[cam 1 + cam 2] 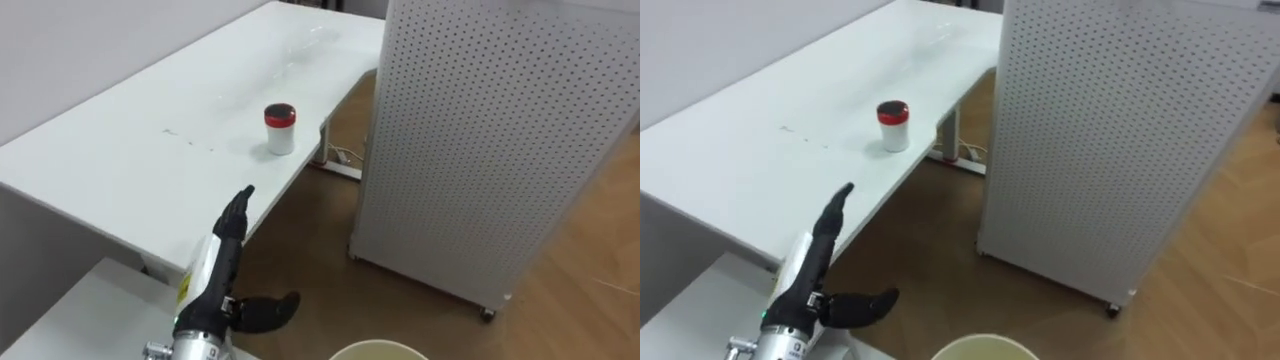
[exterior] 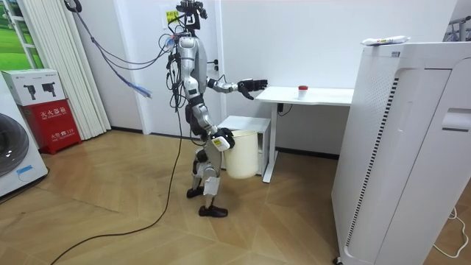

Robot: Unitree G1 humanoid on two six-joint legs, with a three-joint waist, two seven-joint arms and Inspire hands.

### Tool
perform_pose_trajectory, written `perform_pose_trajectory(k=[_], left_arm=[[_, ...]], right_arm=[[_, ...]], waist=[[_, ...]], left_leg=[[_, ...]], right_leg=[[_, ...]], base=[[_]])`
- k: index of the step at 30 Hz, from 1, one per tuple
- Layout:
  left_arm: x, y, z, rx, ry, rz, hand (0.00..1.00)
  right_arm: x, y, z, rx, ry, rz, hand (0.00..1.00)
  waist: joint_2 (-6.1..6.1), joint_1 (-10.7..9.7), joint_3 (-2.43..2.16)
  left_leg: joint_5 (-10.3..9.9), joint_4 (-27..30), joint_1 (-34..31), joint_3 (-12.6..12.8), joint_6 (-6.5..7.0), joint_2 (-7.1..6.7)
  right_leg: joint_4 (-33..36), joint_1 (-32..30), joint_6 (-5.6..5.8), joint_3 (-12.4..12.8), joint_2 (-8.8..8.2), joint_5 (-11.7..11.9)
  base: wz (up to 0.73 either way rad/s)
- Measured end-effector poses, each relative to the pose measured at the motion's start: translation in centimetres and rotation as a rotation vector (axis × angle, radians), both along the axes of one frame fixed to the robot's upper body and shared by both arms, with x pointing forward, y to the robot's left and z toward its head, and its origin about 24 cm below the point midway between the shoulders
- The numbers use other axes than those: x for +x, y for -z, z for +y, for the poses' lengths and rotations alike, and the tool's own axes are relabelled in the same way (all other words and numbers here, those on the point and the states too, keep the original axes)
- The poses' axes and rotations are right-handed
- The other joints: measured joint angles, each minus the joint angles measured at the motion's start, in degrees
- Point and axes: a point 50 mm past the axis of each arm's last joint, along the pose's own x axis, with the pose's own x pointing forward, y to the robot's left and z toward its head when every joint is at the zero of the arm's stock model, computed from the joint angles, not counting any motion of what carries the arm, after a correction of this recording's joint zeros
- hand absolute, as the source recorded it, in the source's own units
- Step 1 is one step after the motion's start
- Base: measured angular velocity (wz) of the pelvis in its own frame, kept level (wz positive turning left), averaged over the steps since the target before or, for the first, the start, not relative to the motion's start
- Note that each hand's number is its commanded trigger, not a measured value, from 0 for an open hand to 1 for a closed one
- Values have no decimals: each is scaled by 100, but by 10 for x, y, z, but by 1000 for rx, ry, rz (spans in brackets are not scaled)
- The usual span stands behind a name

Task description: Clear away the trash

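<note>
A small white jar with a red lid (image 1: 280, 129) (image 1: 893, 126) stands upright near the front edge of the white desk (image 1: 130, 150), seen in the room view as a red dot (image 2: 302, 88). My left hand (image 1: 232, 230) (image 1: 826, 232) reaches out from the lower left, open, fingers straight and thumb spread. It hovers at the desk's near edge, well short of the jar. In the room view my right hand (image 2: 224, 139) is at hip height, shut on the rim of a white bin (image 2: 241, 154). The bin's rim (image 1: 380, 348) shows at the bottom of the eye views.
A tall white perforated unit on casters (image 1: 500, 150) (image 2: 397, 147) stands right of the desk, with a strip of wood floor between them. A low white cabinet (image 1: 70, 310) sits beside the desk's near end. I stand at the desk's left end in the room view.
</note>
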Motion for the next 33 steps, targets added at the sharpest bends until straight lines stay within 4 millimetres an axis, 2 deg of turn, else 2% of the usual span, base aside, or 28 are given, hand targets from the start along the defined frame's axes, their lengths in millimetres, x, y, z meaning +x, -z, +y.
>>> perform_pose_trajectory(k=[5,8,10,13,15,16,17,18,19,20,21,22,24,25,26,27,28,29,30,31,32,33], left_arm=[[0,-1,0,-10,-2,-4,0],[1,-4,-2,-17,0,-16,0],[1,-4,0,-18,-9,-22,0],[1,-4,1,-27,-19,-23,0],[1,-4,3,-42,-31,-19,0],[1,-4,4,-49,-35,-18,0],[1,-4,5,-57,-42,-16,0],[1,-4,5,-60,-43,-15,0],[1,-4,5,-63,-45,-14,0],[0,-3,5,-67,-48,-9,0],[-1,-3,5,-68,-45,-9,0],[0,-3,4,-70,-43,-13,0],[-2,-1,5,-90,-52,-3,0],[-2,-1,6,-101,-58,-1,0],[-2,-2,7,-111,-68,-2,0],[-2,-2,10,-111,-81,-3,0],[-3,-1,12,-111,-89,-1,0],[-4,0,16,-112,-107,2,0],[-6,1,20,-112,-123,4,0],[-7,1,22,-110,-133,5,0],[-8,2,27,-107,-156,4,0],[-9,2,31,-105,-174,2,0]], right_arm=[[0,0,0,-15,-52,3,100],[1,0,0,-25,-74,4,100],[1,0,0,-30,-90,4,100],[2,-1,1,-35,-103,3,100],[3,-1,1,-35,-104,5,100],[3,-1,0,-34,-105,6,100],[3,-1,0,-34,-107,7,100],[2,-1,-2,-35,-112,15,100],[1,-1,-2,-37,-117,19,100],[0,0,-2,-41,-123,24,100],[-1,0,-3,-45,-116,26,100],[0,-1,-4,-47,-108,24,100],[-1,0,-7,-64,-94,36,100],[-2,0,-7,-68,-91,40,100],[-3,0,-8,-75,-87,50,100],[-4,1,-8,-78,-83,62,100],[-5,1,-9,-77,-81,66,100],[-6,1,-10,-79,-81,77,100],[-11,2,-11,-80,-78,89,100],[-13,2,-12,-79,-77,97,100],[-15,3,-12,-77,-75,106,100],[-15,2,-14,-79,-68,107,100]], waist=[[7,7,-1],[10,-15,0],[16,-14,-1],[34,20,12],[24,158,13],[26,175,13],[77,156,24],[138,147,38],[139,149,46],[65,155,96],[89,139,75],[87,142,79],[63,241,94],[59,271,96],[50,311,89],[37,341,70],[33,360,60],[30,405,50],[29,466,29],[41,481,-3],[11,484,-34],[-18,501,-47]], left_leg=[[-39,-76,136,12,-67,99],[-47,-58,175,31,-91,121],[-68,-37,203,109,-128,195],[-145,177,228,183,-211,300],[-197,798,128,288,-280,444],[-197,1066,51,278,-280,504],[-187,1815,-227,138,-272,661],[-78,2543,-505,-144,-191,809],[42,2863,-626,-325,-104,828],[249,3338,-874,-646,-36,811],[183,3445,-1154,-767,8,726],[168,3436,-1320,-798,31,658],[187,2971,-1886,-814,3,347],[198,2744,-2014,-817,-3,258],[287,2124,-2208,-831,-9,117],[502,1389,-2341,-844,-44,-39],[616,1081,-2388,-851,-25,-103],[862,509,-2425,-920,0,-218],[1164,171,-2411,-981,66,-266],[1326,122,-2389,-1020,98,-292],[1628,132,-2291,-1065,235,-351],[1753,191,-2236,-1119,397,-442]], right_leg=[[-54,75,-81,-150,92,26],[-67,66,-106,-130,148,23],[-50,58,-130,-145,184,10],[63,31,-233,-227,222,-66],[227,5,-388,-471,199,-220],[244,7,-417,-463,200,-275],[313,45,-513,-415,250,-413],[396,97,-567,-268,366,-503],[457,124,-590,-159,418,-557],[528,206,-655,4,481,-646],[550,246,-703,85,513,-702],[576,244,-714,128,514,-731],[585,290,-746,325,501,-793],[586,307,-761,339,492,-812],[607,323,-764,387,495,-876],[651,328,-753,451,498,-962],[678,340,-752,482,499,-1009],[728,425,-683,516,498,-1105],[762,529,-641,536,496,-1236],[768,565,-612,543,491,-1301],[754,684,-542,533,456,-1427],[687,813,-469,492,385,-1517]], base=[[-24],[-13],[-19],[-31],[-60],[-57],[-43],[-39],[-37],[-28],[-25],[-34],[-55],[-48],[-35],[-31],[-29],[-29],[-27],[-18],[-5],[-15]])
